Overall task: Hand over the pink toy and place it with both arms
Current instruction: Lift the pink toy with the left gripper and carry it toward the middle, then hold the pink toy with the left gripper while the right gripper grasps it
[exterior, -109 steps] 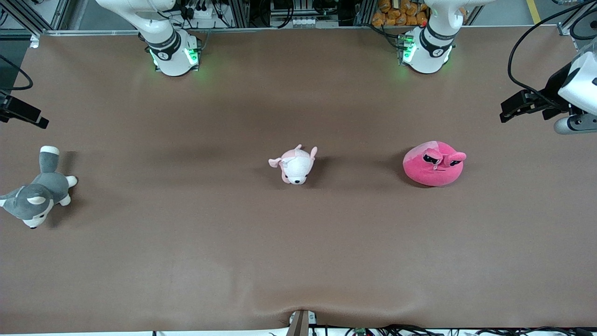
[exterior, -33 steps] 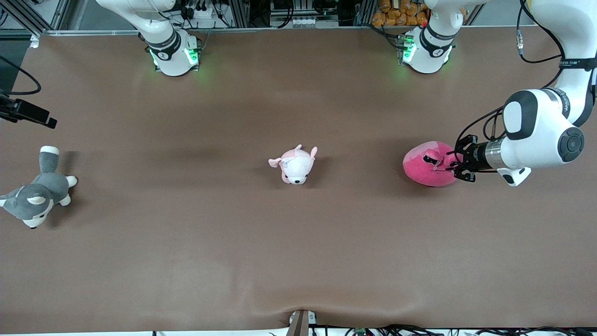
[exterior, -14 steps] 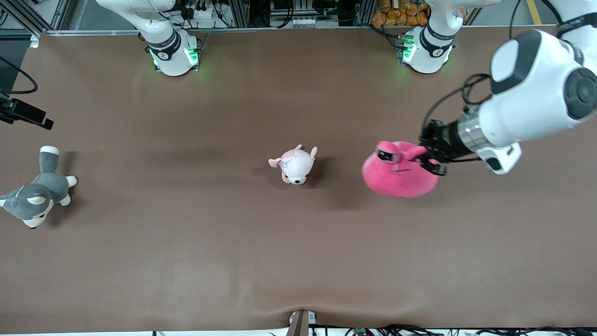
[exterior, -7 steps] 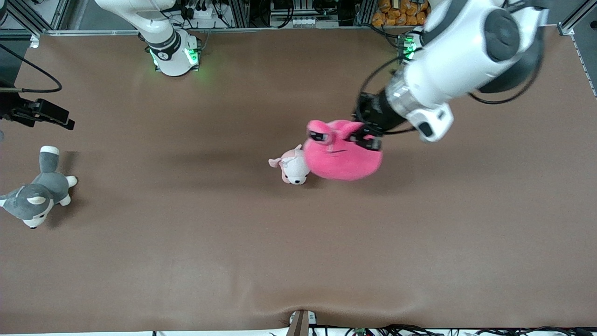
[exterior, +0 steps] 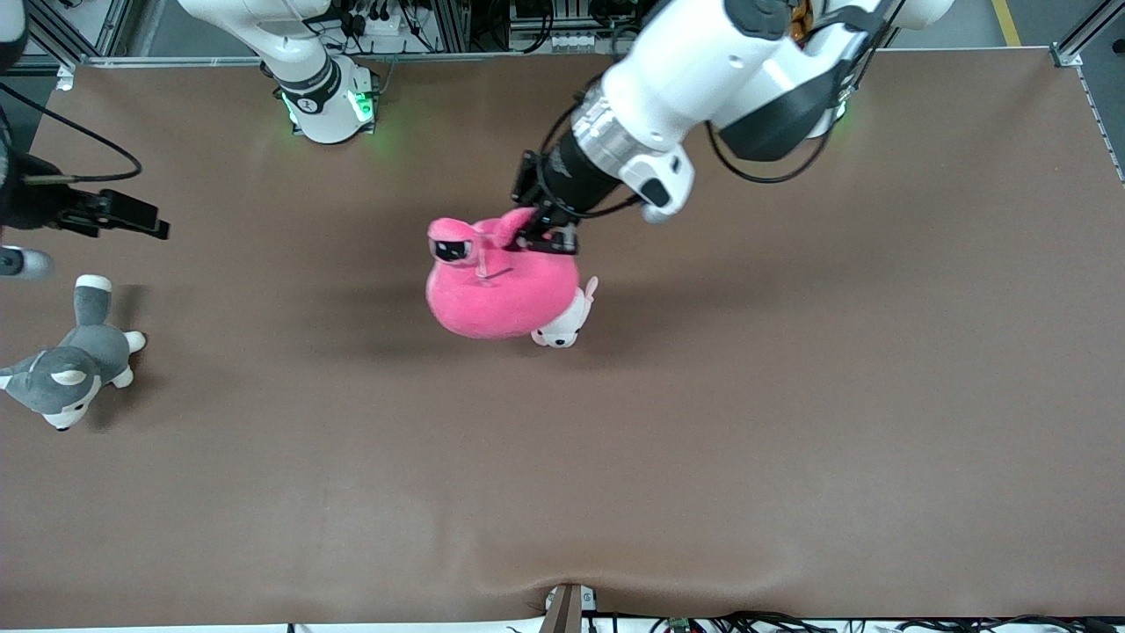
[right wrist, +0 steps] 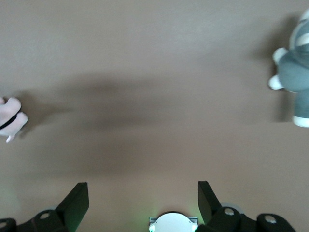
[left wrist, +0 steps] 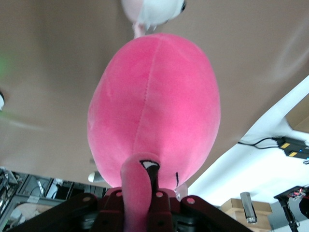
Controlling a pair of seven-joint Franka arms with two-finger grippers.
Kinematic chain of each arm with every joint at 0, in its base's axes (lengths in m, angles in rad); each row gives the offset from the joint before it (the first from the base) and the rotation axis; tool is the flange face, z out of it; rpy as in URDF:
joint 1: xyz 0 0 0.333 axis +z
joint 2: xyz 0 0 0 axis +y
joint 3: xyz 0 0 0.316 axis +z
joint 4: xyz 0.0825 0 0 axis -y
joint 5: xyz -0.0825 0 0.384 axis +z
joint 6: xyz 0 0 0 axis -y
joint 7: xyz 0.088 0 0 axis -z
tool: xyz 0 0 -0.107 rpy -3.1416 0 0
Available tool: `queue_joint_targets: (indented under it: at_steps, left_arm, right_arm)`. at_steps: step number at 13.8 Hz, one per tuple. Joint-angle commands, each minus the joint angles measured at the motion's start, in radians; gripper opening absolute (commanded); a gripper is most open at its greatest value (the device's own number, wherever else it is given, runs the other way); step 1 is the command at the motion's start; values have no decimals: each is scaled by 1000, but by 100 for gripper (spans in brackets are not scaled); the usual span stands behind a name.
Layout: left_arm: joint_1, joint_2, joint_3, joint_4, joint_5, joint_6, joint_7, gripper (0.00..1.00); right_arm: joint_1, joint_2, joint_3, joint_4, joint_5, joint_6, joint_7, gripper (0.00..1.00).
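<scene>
The pink toy [exterior: 497,290] hangs in the air over the middle of the table. My left gripper [exterior: 540,230] is shut on one of its ear flaps and holds it up. In the left wrist view the toy's round body [left wrist: 154,106] fills the middle, and the flap runs down between the fingers of the left gripper [left wrist: 140,203]. My right gripper [exterior: 148,227] is open and empty over the right arm's end of the table. In the right wrist view its fingers [right wrist: 77,200] stand wide apart over bare table around the right gripper's middle [right wrist: 142,195].
A small pale pink-and-white plush [exterior: 562,323] lies on the table under the hanging toy, mostly covered by it; it also shows in the wrist views [left wrist: 154,9] [right wrist: 12,121]. A grey-and-white husky plush [exterior: 70,369] [right wrist: 294,82] lies at the right arm's end.
The left gripper took the pink toy by its ear, lifted it and carried it from the left arm's end to over the table's middle. The right gripper has crept inward.
</scene>
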Motion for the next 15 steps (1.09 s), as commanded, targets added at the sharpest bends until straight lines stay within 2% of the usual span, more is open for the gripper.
queue_joint_targets:
  at_steps: [1, 2, 3, 7, 12, 15]
  left_arm:
    - [-50, 41, 9, 48, -15, 50, -52, 0]
    - [-67, 52, 11, 48, -15, 69, -72, 0]
    - [-70, 55, 9, 48, -15, 87, -86, 0]
    - [-96, 82, 14, 46, -12, 93, -95, 0]
    - [-119, 101, 18, 45, 3, 95, -88, 0]
    - [-122, 109, 18, 45, 5, 113, -85, 0]
  right_arm:
    - [108, 12, -5, 15, 11, -14, 8, 100]
    - [149, 22, -1, 19, 22, -10, -18, 100]
    - [186, 20, -4, 21, 82, -10, -44, 100]
    - [191, 31, -7, 21, 337, 19, -109, 100]
    - [290, 37, -4, 13, 353, 154, -285, 100]
    - [309, 58, -4, 10, 345, 184, -418, 100]
